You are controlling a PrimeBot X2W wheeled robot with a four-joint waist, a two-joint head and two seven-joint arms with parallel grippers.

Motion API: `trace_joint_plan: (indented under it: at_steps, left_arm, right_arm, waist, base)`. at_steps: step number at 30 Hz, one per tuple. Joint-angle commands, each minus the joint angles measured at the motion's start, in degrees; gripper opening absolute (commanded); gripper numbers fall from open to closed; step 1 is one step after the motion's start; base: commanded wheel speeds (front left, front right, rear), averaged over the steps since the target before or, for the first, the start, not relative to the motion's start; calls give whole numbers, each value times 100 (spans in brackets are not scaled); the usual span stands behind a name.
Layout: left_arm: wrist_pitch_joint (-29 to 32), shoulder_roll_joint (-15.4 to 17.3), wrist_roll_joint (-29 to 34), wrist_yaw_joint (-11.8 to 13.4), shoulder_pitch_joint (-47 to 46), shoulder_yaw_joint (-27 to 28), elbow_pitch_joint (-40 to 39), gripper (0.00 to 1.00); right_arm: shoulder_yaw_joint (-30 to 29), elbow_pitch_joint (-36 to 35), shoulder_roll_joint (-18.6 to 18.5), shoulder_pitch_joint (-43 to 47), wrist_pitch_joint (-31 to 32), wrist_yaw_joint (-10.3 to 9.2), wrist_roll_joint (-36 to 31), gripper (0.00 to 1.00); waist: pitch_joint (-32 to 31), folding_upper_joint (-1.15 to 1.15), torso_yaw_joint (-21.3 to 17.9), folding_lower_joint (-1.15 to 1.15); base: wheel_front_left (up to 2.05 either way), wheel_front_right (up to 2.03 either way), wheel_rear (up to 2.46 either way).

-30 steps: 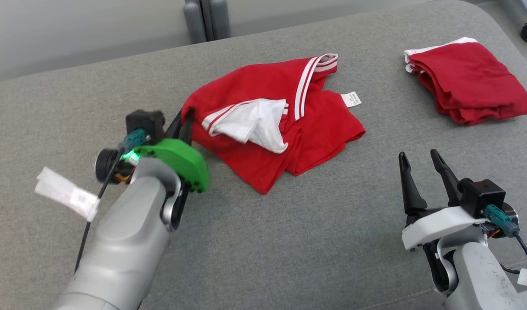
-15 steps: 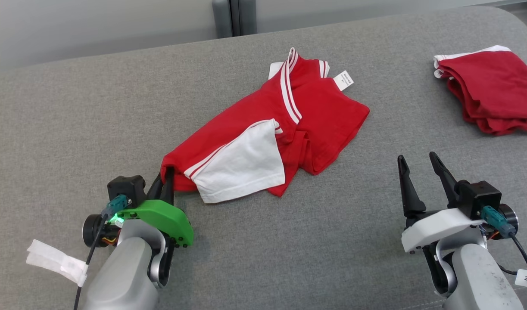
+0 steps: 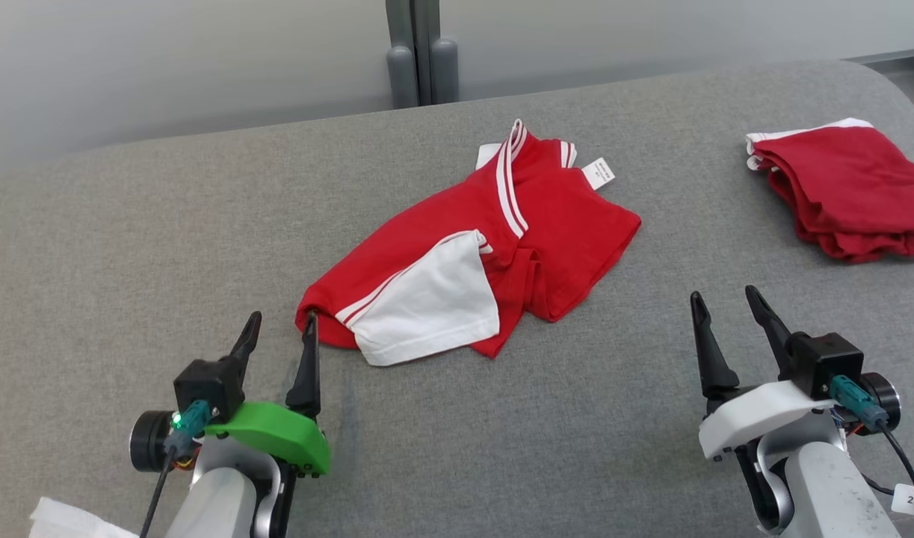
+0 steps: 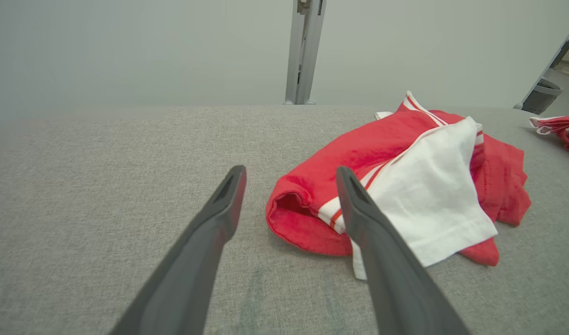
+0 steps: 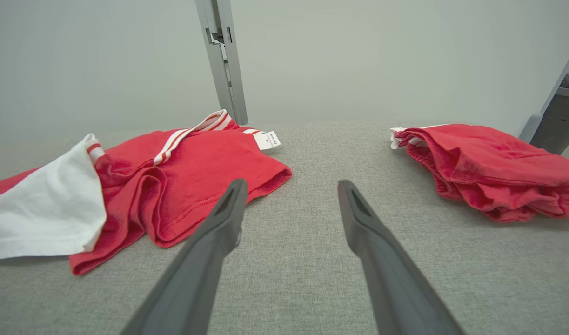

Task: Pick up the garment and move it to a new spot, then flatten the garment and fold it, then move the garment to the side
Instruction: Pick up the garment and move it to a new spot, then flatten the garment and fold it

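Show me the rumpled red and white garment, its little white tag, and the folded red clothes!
Rumpled red and white garment (image 3: 561,224): head view, red body cloth.
Little white tag (image 3: 599,173): head view, tag's middle.
Folded red clothes (image 3: 860,187): head view, top layer.

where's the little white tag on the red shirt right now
In the head view the white tag sticks out from the far edge of the red shirt, on the side facing the folded red pile at the right.

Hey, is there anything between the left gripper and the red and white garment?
Nothing visible. The left gripper stands open close beside the garment's near corner, with just grey cushion around it. The folded red pile lies far off to the right, out of the way.
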Motion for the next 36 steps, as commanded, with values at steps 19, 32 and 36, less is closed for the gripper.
trace_joint_plan:
  at_steps: [19, 32, 36]
  left_arm:
    - [0, -307, 223, -45, 1606, 798, -1128, 100]
    - [0, -313, 23, 104, 1770, 631, -1264, 100]
    - [0, -313, -6, 110, 1739, 606, -1268, 100]
  right_arm:
    - [70, -55, -24, 720, -27, -9, 100, 100]
    - [125, -16, -24, 771, -27, -9, 106, 100]
    - [138, 2, -23, 750, -27, -9, 110, 100]
  waist:
    - [-750, 0, 270, 0]
    - [-781, 0, 233, 0]
    - [-788, 0, 224, 0]
  base:
    - [0, 0, 0]
    - [0, 0, 0]
    - [0, 0, 0]
